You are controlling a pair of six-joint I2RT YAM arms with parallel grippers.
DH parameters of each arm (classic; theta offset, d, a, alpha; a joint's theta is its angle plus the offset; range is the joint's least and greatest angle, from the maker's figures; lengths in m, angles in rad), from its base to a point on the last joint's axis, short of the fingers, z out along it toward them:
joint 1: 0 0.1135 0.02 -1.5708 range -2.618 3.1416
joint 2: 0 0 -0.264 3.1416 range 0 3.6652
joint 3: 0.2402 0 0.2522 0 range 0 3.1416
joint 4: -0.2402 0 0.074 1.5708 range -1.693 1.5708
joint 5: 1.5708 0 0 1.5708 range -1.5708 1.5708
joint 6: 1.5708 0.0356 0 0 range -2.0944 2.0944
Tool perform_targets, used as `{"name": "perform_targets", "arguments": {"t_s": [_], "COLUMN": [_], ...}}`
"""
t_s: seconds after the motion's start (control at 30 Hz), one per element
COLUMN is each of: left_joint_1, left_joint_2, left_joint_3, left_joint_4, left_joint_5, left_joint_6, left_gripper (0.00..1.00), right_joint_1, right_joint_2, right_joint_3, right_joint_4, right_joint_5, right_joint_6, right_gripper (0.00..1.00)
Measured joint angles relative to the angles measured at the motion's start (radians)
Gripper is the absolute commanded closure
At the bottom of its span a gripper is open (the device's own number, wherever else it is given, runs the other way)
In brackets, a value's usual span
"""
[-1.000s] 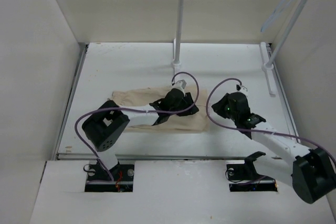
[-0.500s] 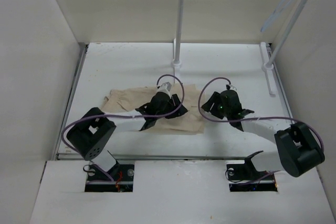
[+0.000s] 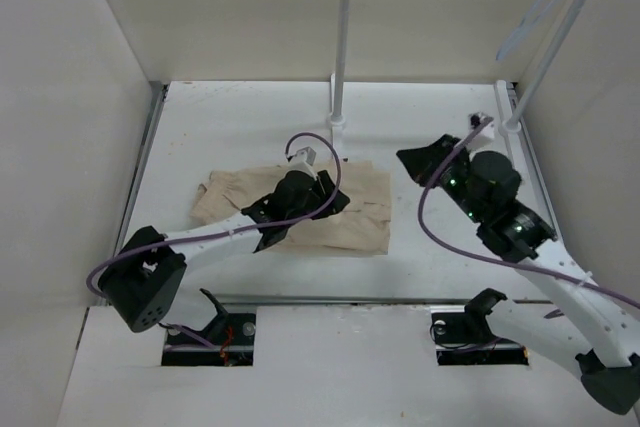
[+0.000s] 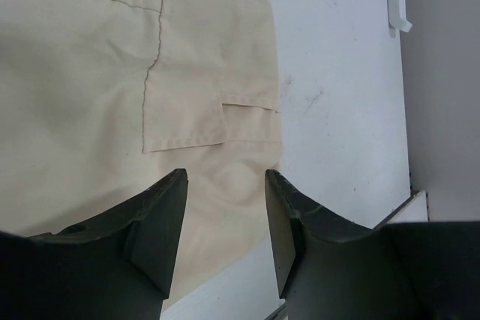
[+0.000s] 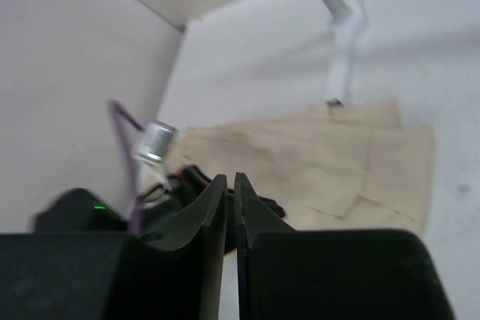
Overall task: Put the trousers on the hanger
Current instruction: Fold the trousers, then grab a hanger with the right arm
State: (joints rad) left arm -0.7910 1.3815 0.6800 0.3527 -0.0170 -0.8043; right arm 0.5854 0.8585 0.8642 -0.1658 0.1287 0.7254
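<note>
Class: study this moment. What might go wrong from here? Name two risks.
The left gripper hangs open over a flat patch of the trousers near their edge; closing there may pinch only the top layer. The hanger hangs high at the far right, and the right gripper is shut and empty; reaching for so thin a frame might knock it off.
</note>
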Motion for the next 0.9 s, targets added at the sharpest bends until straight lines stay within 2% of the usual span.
{"name": "perform_targets", "arguments": {"t_s": [0.13,0.33,0.57,0.73,0.9], "left_joint_1": [-0.020,-0.112,-0.201,-0.201,-0.189], "left_joint_2": [-0.018,-0.018,-0.018,-0.024,-0.037], "left_joint_3": [-0.001,-0.028,-0.053,-0.064,-0.071], "left_joint_4": [-0.015,-0.016,-0.021,-0.021,-0.020], "left_joint_5": [-0.029,-0.047,-0.047,-0.043,-0.036], "left_joint_6": [0.011,0.019,0.024,0.041,0.062], "left_gripper": [0.57,0.57,0.57,0.56,0.56], "right_joint_1": [-0.005,-0.276,-0.528,-0.634,-0.698], "right_joint_2": [0.026,0.267,0.613,0.774,0.835], "right_joint_3": [0.297,0.761,1.258,1.474,1.514], "right_joint_4": [-0.121,-0.256,-0.470,-0.572,-0.610], "right_joint_5": [0.117,0.242,0.240,0.195,0.124], "right_joint_6": [-0.090,-0.214,-0.266,-0.271,-0.261], "right_gripper": [0.86,0.84,0.68,0.54,0.53]}}
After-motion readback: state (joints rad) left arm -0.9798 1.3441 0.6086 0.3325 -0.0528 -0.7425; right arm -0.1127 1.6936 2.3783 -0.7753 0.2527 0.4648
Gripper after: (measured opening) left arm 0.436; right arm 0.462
